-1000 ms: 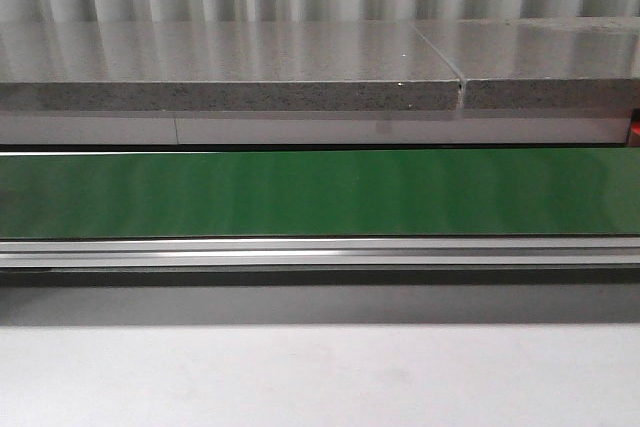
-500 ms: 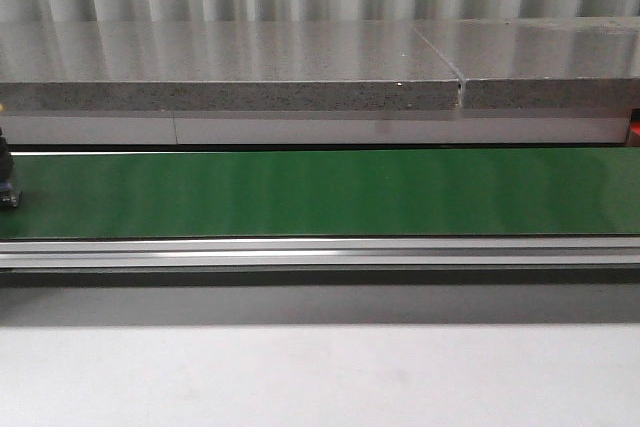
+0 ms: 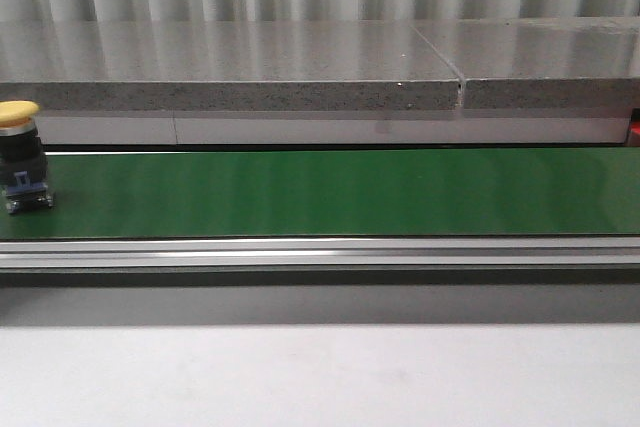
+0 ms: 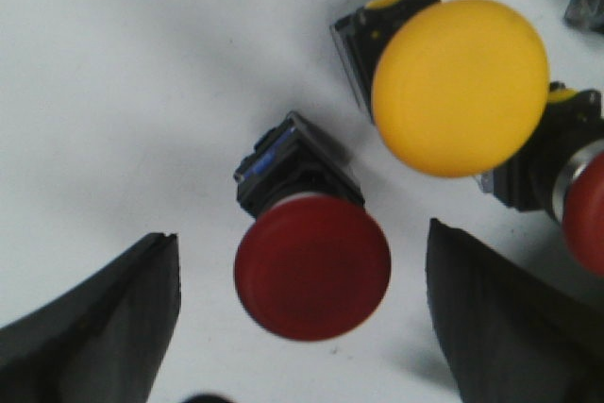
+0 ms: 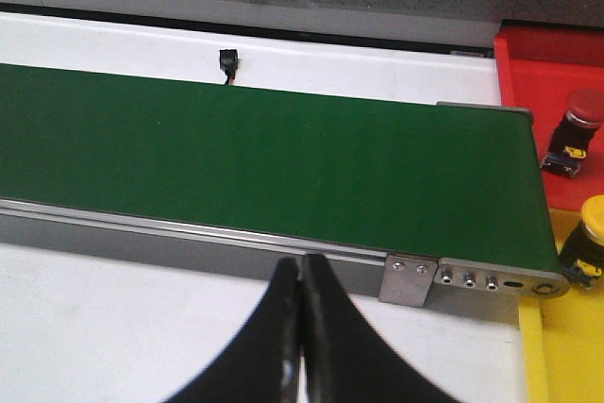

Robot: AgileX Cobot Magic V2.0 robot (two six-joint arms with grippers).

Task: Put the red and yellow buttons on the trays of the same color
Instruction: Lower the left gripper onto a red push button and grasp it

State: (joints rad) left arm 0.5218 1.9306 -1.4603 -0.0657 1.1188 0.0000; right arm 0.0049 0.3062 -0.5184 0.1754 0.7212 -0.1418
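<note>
A yellow button with a black body stands upright on the green belt at its far left in the front view. My left gripper is open over a white surface, its jaws on either side of a red button without touching it. A yellow button and another red button lie beside it. My right gripper is shut and empty, in front of the belt. A red button sits on the red tray. A yellow button sits on the yellow tray.
A grey stone shelf runs behind the belt. The belt's metal rail and end bracket lie in front of it. A small black sensor stands behind the belt. Neither arm shows in the front view.
A yellow button has come into the front view from the left on the belt, moving rightward; earlier the belt was bare.
</note>
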